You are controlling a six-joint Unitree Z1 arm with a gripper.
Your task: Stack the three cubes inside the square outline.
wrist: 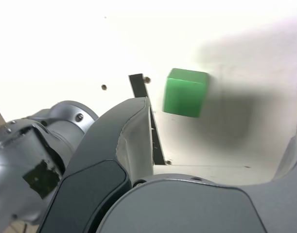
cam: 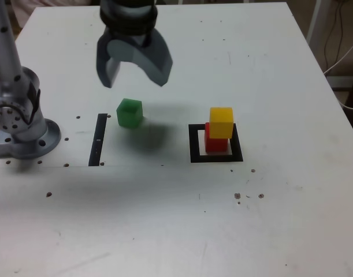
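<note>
Gripper [cam: 134,74]: held above the table [cam: 292,219], jaws spread wide, nothing gripped. Green cube [cam: 130,112]: set on the table below the gripper, untouched, between the strip [cam: 97,140] on the exterior view's left and the outline [cam: 215,157] on its right. Yellow cube [cam: 221,122]: stacked on the red cube [cam: 211,143], inside the outline.

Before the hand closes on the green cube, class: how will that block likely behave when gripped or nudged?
The green cube looks solid and flat-faced, so it probably stays stiff and slides rather than rolls. Its matte faces likely grip well. It sits flat on the table, so tipping seems unlikely.
</note>
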